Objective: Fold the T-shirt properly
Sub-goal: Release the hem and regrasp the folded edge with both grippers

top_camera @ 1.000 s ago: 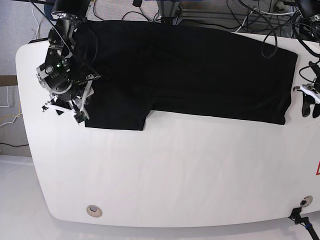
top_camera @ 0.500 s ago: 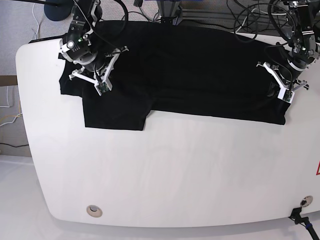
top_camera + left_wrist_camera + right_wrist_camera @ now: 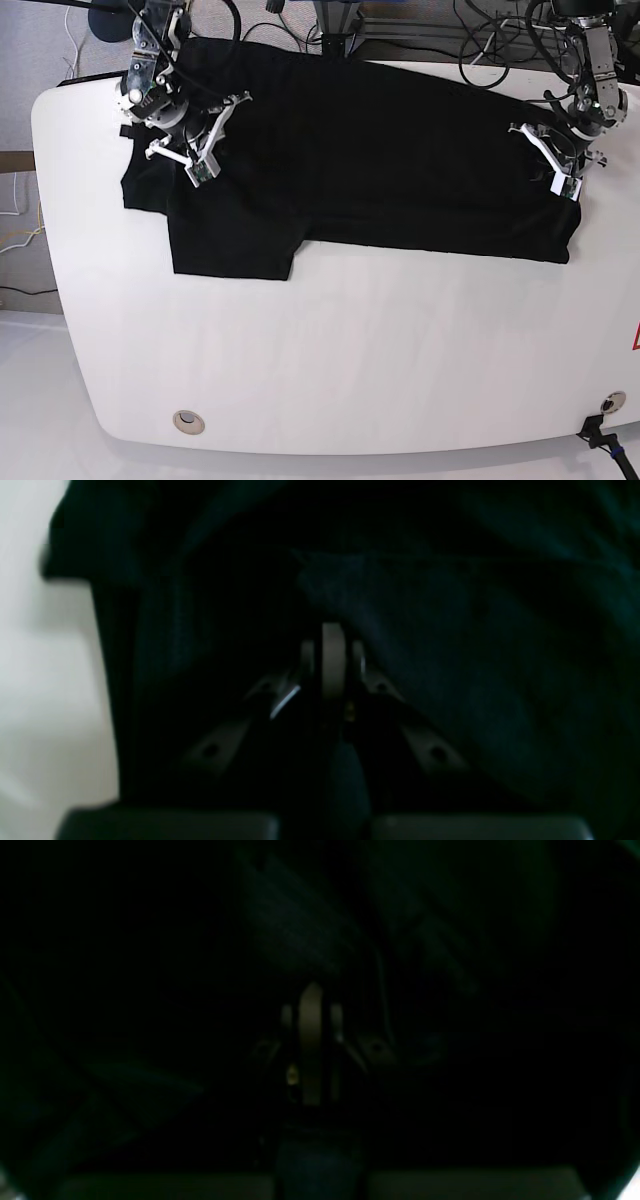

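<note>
The black T-shirt (image 3: 380, 150) lies plain side up across the far half of the white table (image 3: 350, 350), one sleeve (image 3: 232, 245) pointing toward the front. At the shirt's left shoulder, my right gripper (image 3: 198, 172) holds up the cloth. My left gripper (image 3: 562, 182) holds up the shirt's right end. In the left wrist view the left gripper (image 3: 332, 632) has its fingers together, with a dark fold (image 3: 450, 645) bunched over the tips. The right gripper (image 3: 311, 992) in its own view is likewise shut, with black cloth all round it.
Cables (image 3: 500, 40) and a metal frame (image 3: 400, 20) lie behind the table's far edge. A round metal insert (image 3: 187, 421) sits near the front left corner and a small black fitting (image 3: 600, 435) at the front right.
Both arms came in from the table's sides onto the shirt and both grippers closed. The shirt's far right corner has drawn inward.
</note>
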